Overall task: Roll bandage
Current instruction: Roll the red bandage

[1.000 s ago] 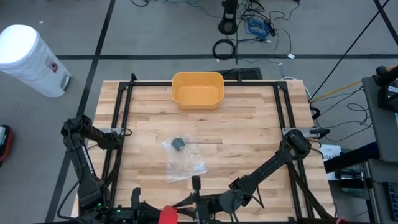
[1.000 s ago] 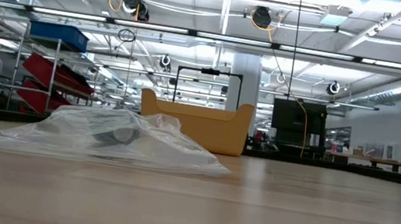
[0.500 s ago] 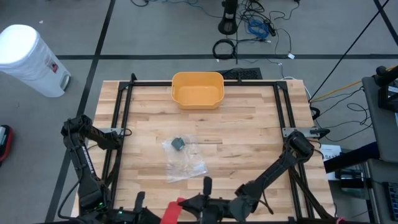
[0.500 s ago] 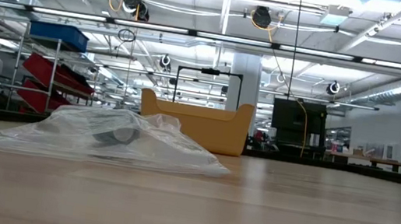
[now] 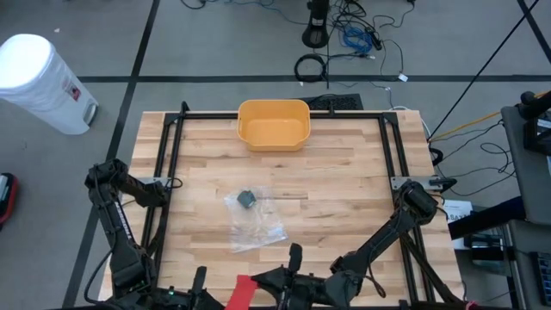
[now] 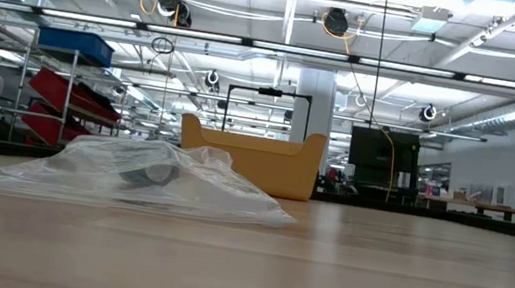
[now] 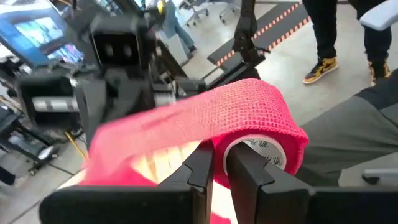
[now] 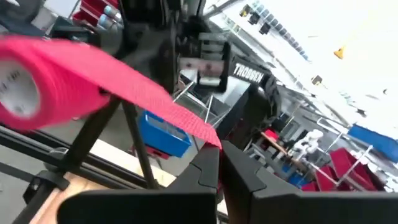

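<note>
Left end effector (image 7: 217,165): you see it clamped on the rim of the red bandage roll (image 7: 249,121), at the near bench (image 5: 344,181) edge.
Right end effector (image 8: 219,163): pinched tight on the bandage's loose tail (image 8: 158,102), just beside the left one.
Bandage span: stretched between your two end effectors.
Bystanding items: clear plastic bag (image 5: 254,220) and yellow bin (image 5: 273,125) lie beyond both end effectors.

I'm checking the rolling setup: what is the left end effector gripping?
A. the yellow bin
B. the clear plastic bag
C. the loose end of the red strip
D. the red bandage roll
D: in the left wrist view the left end effector is clamped on the rim of the red bandage roll, its strip running off toward the other arm.
</note>
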Robot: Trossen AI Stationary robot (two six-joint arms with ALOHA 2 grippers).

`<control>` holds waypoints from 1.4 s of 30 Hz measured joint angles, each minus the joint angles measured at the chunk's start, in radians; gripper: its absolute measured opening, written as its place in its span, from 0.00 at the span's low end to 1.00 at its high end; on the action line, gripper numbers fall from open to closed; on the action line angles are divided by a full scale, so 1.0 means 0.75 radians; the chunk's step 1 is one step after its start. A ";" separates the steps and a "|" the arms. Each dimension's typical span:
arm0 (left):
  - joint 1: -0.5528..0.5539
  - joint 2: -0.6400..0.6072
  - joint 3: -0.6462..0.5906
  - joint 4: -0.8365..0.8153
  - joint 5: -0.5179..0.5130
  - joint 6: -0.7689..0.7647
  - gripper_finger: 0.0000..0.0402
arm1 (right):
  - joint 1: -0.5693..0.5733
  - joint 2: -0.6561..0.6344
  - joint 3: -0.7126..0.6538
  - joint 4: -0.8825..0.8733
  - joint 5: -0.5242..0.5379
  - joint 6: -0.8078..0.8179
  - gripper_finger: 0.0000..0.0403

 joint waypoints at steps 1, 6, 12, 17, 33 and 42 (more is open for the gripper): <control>0.000 0.000 0.000 -0.021 0.000 -0.020 0.10 | 0.009 -0.009 0.000 0.001 0.002 -0.013 0.00; 0.001 0.000 0.000 -0.077 -0.002 -0.065 0.10 | 0.045 -0.046 0.001 0.004 0.001 -0.021 0.00; 0.003 0.000 0.000 -0.096 -0.110 -0.059 0.10 | 0.063 -0.051 0.001 0.009 0.005 -0.059 0.00; 0.013 0.000 -0.001 -0.161 -0.078 -0.114 0.10 | 0.074 -0.051 0.029 0.024 -0.003 -0.078 0.00; 0.060 0.000 -0.001 -0.272 -0.015 -0.255 0.10 | 0.109 -0.052 0.051 0.050 -0.083 -0.126 0.00; 0.080 0.000 -0.001 -0.274 -0.181 -0.263 0.10 | 0.119 -0.052 0.057 0.063 -0.181 -0.106 0.00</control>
